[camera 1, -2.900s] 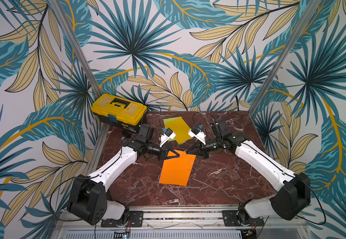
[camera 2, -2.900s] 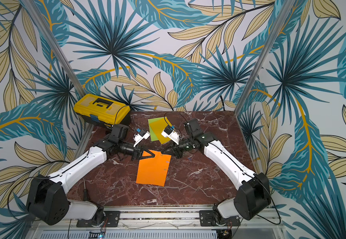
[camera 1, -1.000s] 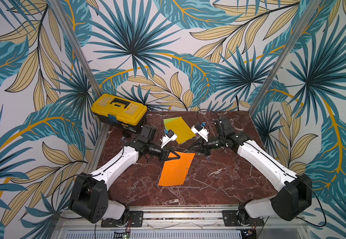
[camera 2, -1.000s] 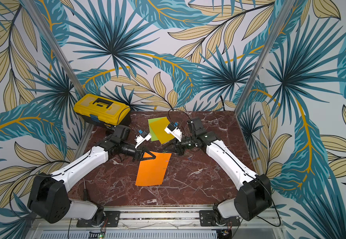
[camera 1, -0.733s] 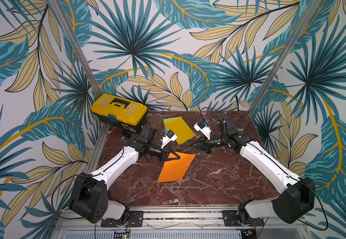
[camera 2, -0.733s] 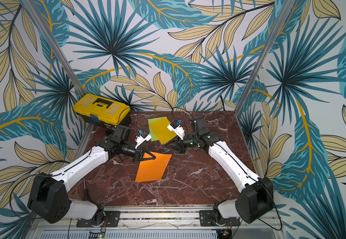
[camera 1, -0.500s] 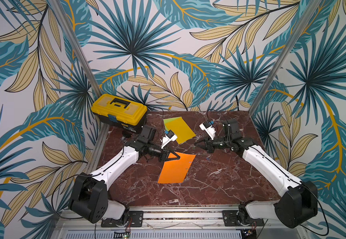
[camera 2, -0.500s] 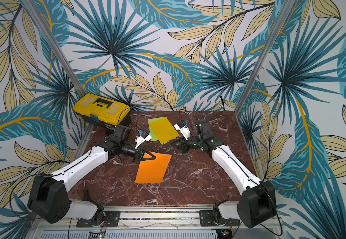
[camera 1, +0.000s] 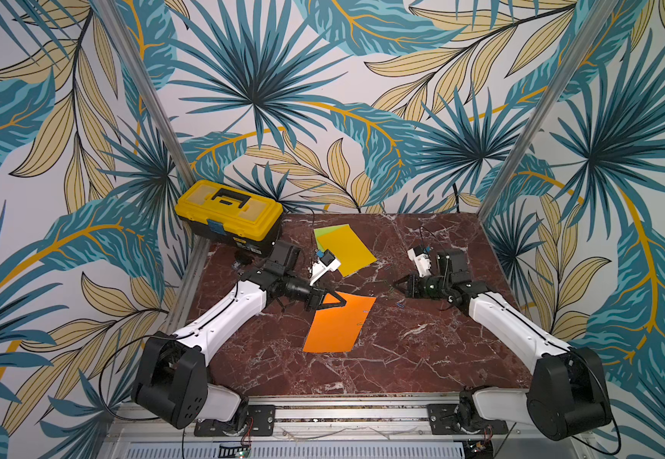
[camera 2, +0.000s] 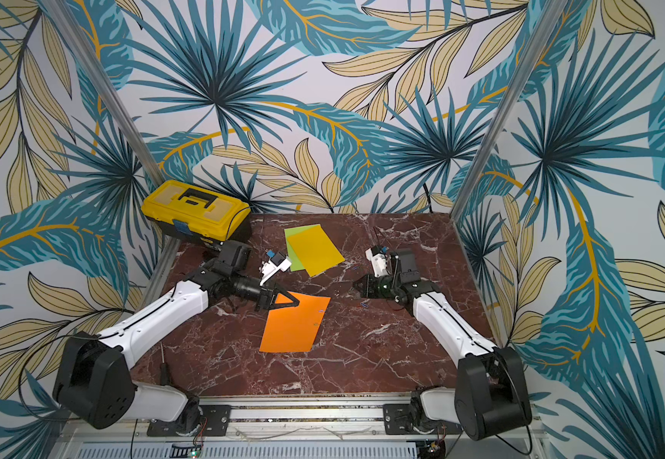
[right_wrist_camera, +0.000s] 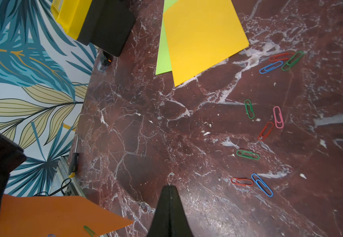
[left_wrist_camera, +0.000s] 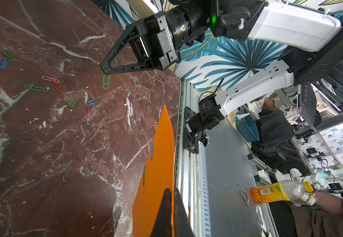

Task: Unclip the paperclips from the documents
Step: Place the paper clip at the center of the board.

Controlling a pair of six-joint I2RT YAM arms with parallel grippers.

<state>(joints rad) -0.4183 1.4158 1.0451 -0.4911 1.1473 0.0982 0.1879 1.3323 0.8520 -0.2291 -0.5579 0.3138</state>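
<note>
Left hand (camera 1: pixel 342 304) pinching orange sheet (camera 1: pixel 336 326), toolbox (camera 1: pixel 229 210) closed

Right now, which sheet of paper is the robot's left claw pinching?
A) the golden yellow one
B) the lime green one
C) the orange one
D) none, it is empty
C: the left gripper is shut on an edge of the orange sheet, while the golden yellow sheet and lime green sheet lie farther back, ungripped.
</note>
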